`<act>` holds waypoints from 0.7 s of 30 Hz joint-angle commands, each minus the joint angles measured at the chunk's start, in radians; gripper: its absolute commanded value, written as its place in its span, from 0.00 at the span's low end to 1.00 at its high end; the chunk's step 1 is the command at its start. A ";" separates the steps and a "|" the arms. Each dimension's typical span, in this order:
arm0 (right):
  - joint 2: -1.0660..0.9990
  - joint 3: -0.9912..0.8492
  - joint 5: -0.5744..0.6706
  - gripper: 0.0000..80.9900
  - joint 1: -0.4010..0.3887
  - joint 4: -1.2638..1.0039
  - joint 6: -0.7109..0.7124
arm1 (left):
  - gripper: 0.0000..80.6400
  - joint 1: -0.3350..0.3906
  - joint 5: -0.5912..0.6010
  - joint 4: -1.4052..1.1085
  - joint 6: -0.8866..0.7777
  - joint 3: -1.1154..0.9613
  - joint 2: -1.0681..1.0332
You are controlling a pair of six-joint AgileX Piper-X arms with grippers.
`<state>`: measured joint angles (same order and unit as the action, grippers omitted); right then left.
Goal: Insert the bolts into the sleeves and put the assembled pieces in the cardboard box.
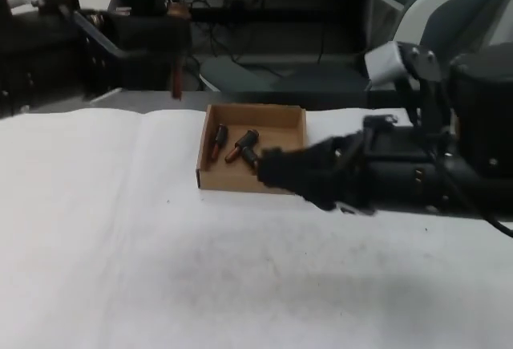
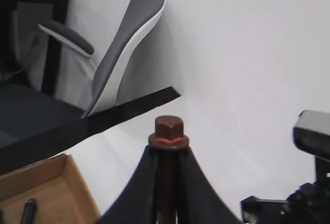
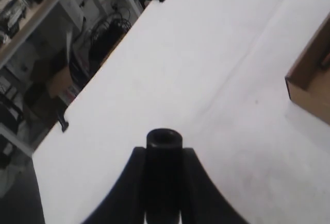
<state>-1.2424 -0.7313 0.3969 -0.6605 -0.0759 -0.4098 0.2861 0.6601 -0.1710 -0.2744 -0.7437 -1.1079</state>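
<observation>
Left pincer (image 2: 167, 152): grips bolt (image 2: 167, 131). Right pincer (image 3: 163, 154): grips sleeve (image 3: 163, 139). Leaves joining and boxing to do; finds some assembled pieces (image 1: 240, 147) in box (image 1: 240, 179) already.

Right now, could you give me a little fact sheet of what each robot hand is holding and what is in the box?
Left gripper: shut on a copper-coloured bolt, hex head past the fingertips
Right gripper: shut on a black sleeve, hollow end facing out
Cardboard box: open-topped, on the white cloth
In the box: a few dark pieces with copper-coloured ends
Bolt and sleeve: not yet joined, one in each gripper
</observation>
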 commanded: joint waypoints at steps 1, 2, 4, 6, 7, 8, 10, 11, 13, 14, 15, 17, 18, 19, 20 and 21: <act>-0.032 -0.004 0.020 0.01 0.003 -0.156 -0.050 | 0.02 0.001 0.053 -0.079 -0.061 -0.002 -0.016; -0.042 -0.004 0.022 0.01 0.003 -0.180 -0.060 | 0.02 0.005 0.053 -0.085 -0.063 -0.002 -0.021; -0.057 -0.004 0.037 0.01 0.003 -0.216 -0.072 | 0.02 0.007 0.053 -0.105 -0.068 -0.002 -0.027; -0.065 -0.007 0.037 0.01 0.003 -0.222 -0.081 | 0.02 0.007 0.053 -0.122 -0.092 -0.002 -0.027; -0.067 -0.007 0.037 0.01 0.003 -0.222 -0.081 | 0.02 0.007 0.053 -0.135 -0.104 -0.002 -0.027; -0.066 -0.007 0.037 0.01 0.003 -0.222 -0.079 | 0.02 0.007 0.053 -0.148 -0.115 -0.002 -0.027; -0.066 -0.011 0.045 0.01 0.003 -0.222 -0.079 | 0.02 0.007 0.053 -0.178 -0.146 -0.002 -0.027; -0.068 -0.013 0.059 0.01 0.003 -0.222 -0.079 | 0.02 0.007 0.053 -0.188 -0.156 -0.002 -0.027; -0.074 -0.017 0.087 0.01 0.003 -0.222 -0.077 | 0.02 0.007 0.053 -0.209 -0.184 -0.002 -0.027; -0.076 -0.018 0.099 0.01 0.003 -0.222 -0.077 | 0.02 0.007 0.053 -0.210 -0.196 -0.002 -0.027; -0.081 -0.018 0.108 0.01 0.003 -0.222 -0.077 | 0.02 0.007 0.053 -0.209 -0.202 -0.002 -0.027; -0.089 -0.018 0.137 0.01 0.003 -0.231 -0.077 | 0.02 0.007 0.075 -0.209 -0.216 -0.002 -0.027; -0.094 -0.020 0.152 0.01 0.003 -0.235 -0.077 | 0.02 0.007 0.084 -0.209 -0.221 -0.002 -0.027; -0.099 -0.023 0.178 0.01 0.003 -0.236 -0.069 | 0.02 0.007 0.092 -0.209 -0.221 -0.002 -0.027; -0.104 -0.029 0.203 0.01 0.003 -0.233 -0.050 | 0.02 0.007 0.099 -0.209 -0.221 -0.002 -0.027; -0.108 -0.036 0.220 0.01 0.003 -0.234 -0.034 | 0.02 0.007 0.104 -0.209 -0.225 -0.002 -0.027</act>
<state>-1.3439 -0.7433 0.5579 -0.6605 -0.2843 -0.4718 0.2900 0.7324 -0.3523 -0.4896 -0.7437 -1.1396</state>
